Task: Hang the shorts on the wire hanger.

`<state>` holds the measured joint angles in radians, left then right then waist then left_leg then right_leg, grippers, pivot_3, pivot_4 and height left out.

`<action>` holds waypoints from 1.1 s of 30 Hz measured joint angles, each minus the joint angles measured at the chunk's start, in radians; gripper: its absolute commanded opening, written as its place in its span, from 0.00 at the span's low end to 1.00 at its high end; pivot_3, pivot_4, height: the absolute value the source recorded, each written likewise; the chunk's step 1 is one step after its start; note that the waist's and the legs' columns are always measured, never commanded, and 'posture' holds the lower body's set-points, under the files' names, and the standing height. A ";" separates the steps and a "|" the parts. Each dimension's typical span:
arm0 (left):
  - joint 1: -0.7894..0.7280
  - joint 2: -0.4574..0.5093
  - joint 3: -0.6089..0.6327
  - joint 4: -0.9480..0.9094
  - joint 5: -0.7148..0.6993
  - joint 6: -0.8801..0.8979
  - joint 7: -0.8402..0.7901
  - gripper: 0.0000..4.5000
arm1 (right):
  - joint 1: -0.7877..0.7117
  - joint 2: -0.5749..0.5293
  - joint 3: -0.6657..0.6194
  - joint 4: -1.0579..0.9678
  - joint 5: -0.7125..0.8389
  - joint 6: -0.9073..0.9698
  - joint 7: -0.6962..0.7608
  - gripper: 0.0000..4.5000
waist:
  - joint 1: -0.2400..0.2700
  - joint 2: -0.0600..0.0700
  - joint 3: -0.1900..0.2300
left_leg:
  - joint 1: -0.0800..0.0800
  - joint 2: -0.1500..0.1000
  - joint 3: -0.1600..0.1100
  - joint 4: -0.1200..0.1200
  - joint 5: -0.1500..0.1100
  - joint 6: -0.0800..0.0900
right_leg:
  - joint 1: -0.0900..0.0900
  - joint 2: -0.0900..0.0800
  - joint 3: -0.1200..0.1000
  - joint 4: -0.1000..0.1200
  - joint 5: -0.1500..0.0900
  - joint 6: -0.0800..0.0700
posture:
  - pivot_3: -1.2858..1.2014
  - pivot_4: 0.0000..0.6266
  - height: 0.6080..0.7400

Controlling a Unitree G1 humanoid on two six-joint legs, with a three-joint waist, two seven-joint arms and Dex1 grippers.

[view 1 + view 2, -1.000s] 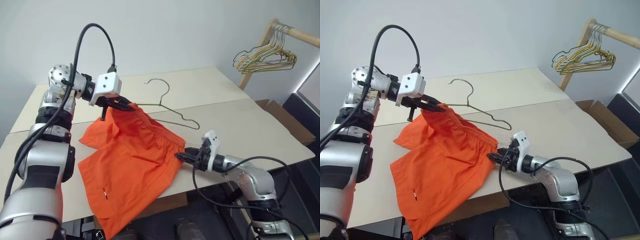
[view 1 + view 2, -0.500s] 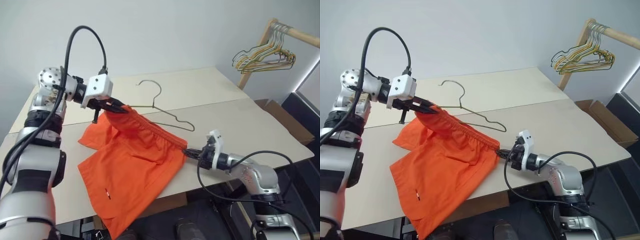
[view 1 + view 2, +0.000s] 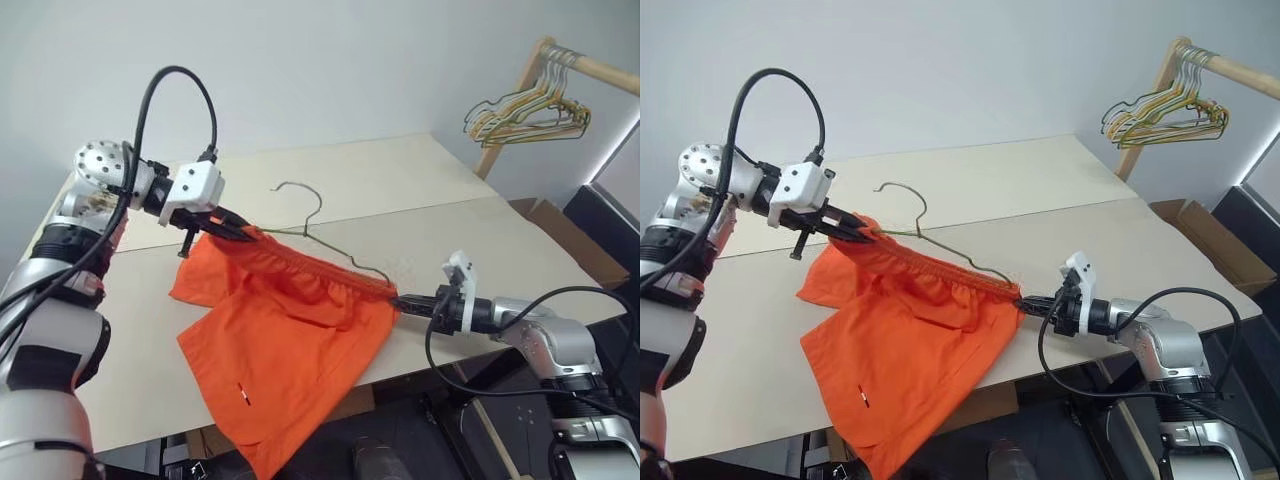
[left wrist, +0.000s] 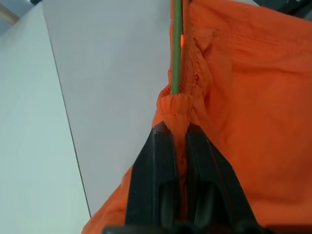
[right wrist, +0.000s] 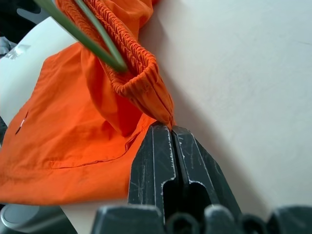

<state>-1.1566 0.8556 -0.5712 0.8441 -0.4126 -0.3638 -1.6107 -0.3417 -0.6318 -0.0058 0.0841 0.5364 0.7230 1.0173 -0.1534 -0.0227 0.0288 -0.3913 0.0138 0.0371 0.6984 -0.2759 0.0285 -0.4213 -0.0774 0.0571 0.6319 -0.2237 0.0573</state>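
A: Left eye view, nearest first — what has the right claw [image 3: 402, 299] got?

B: It is pinched tight on one end of the waistband of the shorts [image 3: 285, 345], at lower right of centre, over the tabletop [image 3: 480, 245].

A: And the shorts themselves?

B: Waistband pulled taut in a line toward upper left, legs draped over the tabletop and off its near edge at bottom centre.

A: The left claw [image 3: 243, 231]?

B: Clamped on the waistband's other end, left of centre. The hanger [image 3: 310, 222] runs inside the waistband, hook rising behind it.

A: Farther back?

B: Spare hangers [image 3: 525, 112] on a wooden rack [image 3: 555, 60], upper right.
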 measured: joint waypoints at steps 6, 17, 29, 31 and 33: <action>-0.001 -0.037 0.014 0.085 0.094 -0.057 0.000 0.00 | 0.004 -0.074 0.030 -0.057 -0.069 -0.129 0.051 0.00 | 0.006 0.000 0.000 | -0.001 -0.001 0.000 0.001 0.000 0.000 | 0.000 0.000 0.000 0.000 0.000 0.000 | 0.46 0.00 1.00; -0.031 -0.168 0.133 0.129 0.322 -0.099 0.098 0.00 | -0.232 -0.306 0.158 -0.174 -0.297 -0.256 0.162 0.00 | 0.000 0.000 0.000 | -0.001 0.000 0.001 0.003 -0.001 0.002 | 0.000 0.000 0.000 -0.001 0.000 0.000 | 0.45 0.00 1.00; -0.038 -0.231 0.213 0.126 0.430 -0.111 0.190 0.00 | -0.407 -0.239 0.221 -0.210 -0.336 -0.174 0.155 0.00 | -0.001 0.000 0.000 | -0.002 -0.001 0.002 0.003 -0.001 0.002 | -0.001 -0.001 0.001 0.000 0.000 0.001 | 0.45 0.00 1.00; -0.036 -0.234 0.227 0.125 0.430 -0.112 0.189 0.00 | -0.406 -0.230 0.223 -0.214 -0.352 -0.194 0.134 0.00 | -0.001 0.000 0.000 | -0.002 -0.001 0.002 0.003 -0.001 0.002 | -0.001 -0.001 0.001 0.000 0.000 0.001 | 0.45 0.00 1.00; -0.035 -0.239 0.240 0.121 0.429 -0.112 0.186 0.00 | -0.399 -0.215 0.224 -0.214 -0.370 -0.219 0.113 0.00 | -0.001 0.000 0.000 | -0.002 -0.001 0.002 0.003 -0.001 0.002 | -0.001 -0.001 0.001 0.000 0.000 0.001 | 0.45 0.00 1.00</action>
<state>-1.1914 0.6163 -0.3308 0.9655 0.0168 -0.4755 -1.4252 -0.7408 -0.8463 0.2182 -0.1298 0.1666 0.5043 1.1303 -0.1542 -0.0225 0.0289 -0.3930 0.0133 0.0393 0.7018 -0.2773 0.0310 -0.4223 -0.0782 0.0580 0.6317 -0.2234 0.0580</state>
